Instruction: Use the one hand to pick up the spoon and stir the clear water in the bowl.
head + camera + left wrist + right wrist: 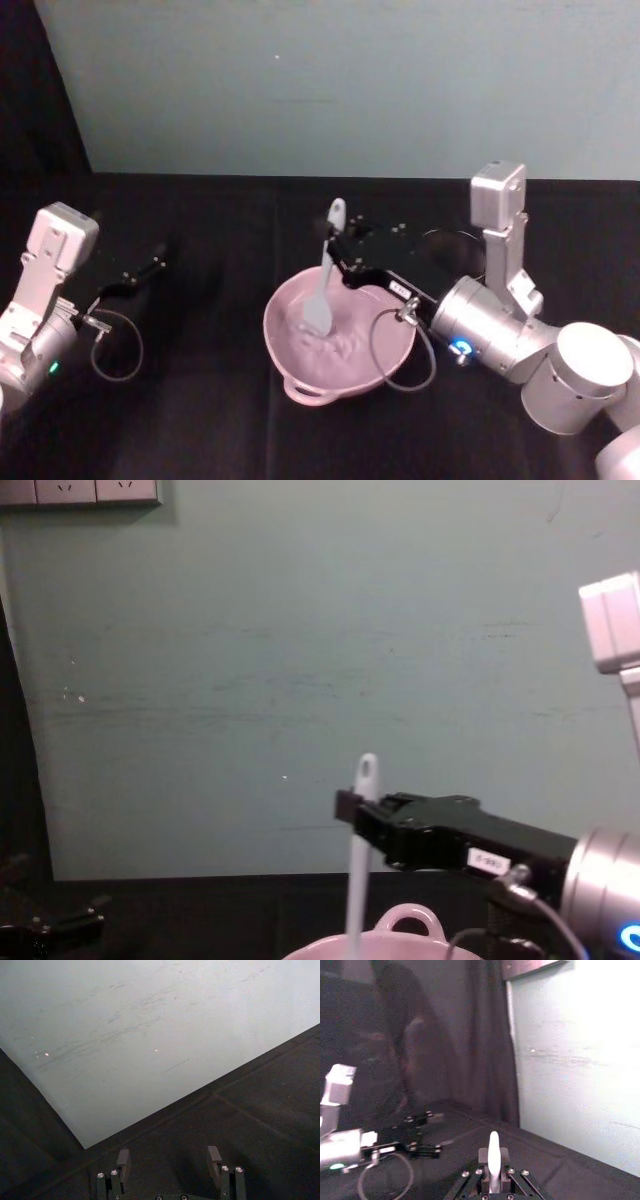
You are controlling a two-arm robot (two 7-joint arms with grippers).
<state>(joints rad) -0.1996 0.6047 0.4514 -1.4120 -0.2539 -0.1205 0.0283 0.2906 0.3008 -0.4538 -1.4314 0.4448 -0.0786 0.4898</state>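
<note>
Spoon (326,268) held near-upright by right gripper (337,250), head down in bowl (271,340).

Small white label (488,861) on right gripper (352,815) body; print too blurred, possibly "188-2".

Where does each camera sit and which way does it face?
Head: high up, looking down at the bowl; right gripper holds the spoon in it, left gripper parked left.
Left wrist: behind the left gripper, facing wall and black cloth; open jaws show.
Right wrist: behind the right gripper, looking past the spoon toward the left gripper.
Chest: low, facing the wall; right gripper enters from right.
Head and chest share spoon, bowl, right gripper.
</note>
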